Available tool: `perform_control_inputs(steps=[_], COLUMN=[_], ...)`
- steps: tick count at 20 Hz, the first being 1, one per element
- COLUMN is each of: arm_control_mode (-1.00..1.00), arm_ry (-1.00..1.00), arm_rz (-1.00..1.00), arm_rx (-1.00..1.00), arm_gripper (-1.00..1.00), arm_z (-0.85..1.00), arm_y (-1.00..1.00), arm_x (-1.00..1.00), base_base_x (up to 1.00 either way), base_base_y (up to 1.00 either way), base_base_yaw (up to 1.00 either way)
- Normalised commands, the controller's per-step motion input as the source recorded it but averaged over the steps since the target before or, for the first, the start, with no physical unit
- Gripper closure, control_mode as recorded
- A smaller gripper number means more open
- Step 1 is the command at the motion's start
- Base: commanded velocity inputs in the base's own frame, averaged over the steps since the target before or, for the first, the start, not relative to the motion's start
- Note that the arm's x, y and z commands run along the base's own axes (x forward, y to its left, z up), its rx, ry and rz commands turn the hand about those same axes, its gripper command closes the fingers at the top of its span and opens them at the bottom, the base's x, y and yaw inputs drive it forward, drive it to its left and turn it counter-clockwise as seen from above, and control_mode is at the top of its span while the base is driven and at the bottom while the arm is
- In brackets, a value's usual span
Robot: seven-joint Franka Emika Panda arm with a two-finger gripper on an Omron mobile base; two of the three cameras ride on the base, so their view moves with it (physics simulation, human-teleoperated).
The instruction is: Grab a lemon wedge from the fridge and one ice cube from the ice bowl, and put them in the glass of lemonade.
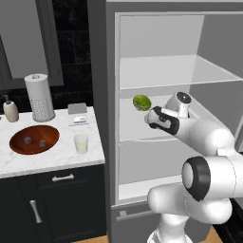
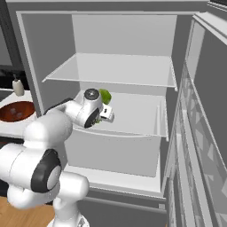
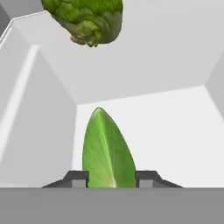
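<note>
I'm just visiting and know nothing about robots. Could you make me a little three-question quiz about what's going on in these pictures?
1. True or false: the fridge door is shut.
2. What sits between the gripper fingertips?
A. an ice cube
B. the lemon wedge
C. the glass
3. Fill in: the ice bowl rests on the ____.

Key:
1. False. The door is open and the arm reaches onto a middle shelf.
2. B. In the hand view the green wedge stands between the two fingertips.
3. Counter, beside the glass of lemonade.
</note>
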Motion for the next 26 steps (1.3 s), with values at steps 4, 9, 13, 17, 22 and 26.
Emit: perform_control_inputs(steps=[4,9,13,17,22,26], arm_control_mode=[-1.00,-1.00,-1.00,-1.00,-1.00,-1.00], arm_ry=[0.04,0.07,0.07,0.07,0.02,0.00], arm_rz=[0.00,0.00,0.00,0.00,0.00,0.00], arm_rx=[0.00,0.00,0.00,0.00,0.00,0.00], arm_gripper=[1.00,1.00,1.00,1.00,1.00,1.00], arm_z=[0.93,0.99,0.99,0.83,0.25,0.00], arm_y=[-0.06,-0.14,-0.11,-0.01,0.05,0.15], arm_x=[-0.87,-0.95,-1.00,-1.00,-1.00,-0.81], base_base_x=[0.00,0.00,0.00,0.00,0.00,0.00], base_base_y=[0.00,0.00,0.00,0.00,0.00,0.00], base_base_yaw=[0.00,0.00,0.00,0.00,0.00,0.00])
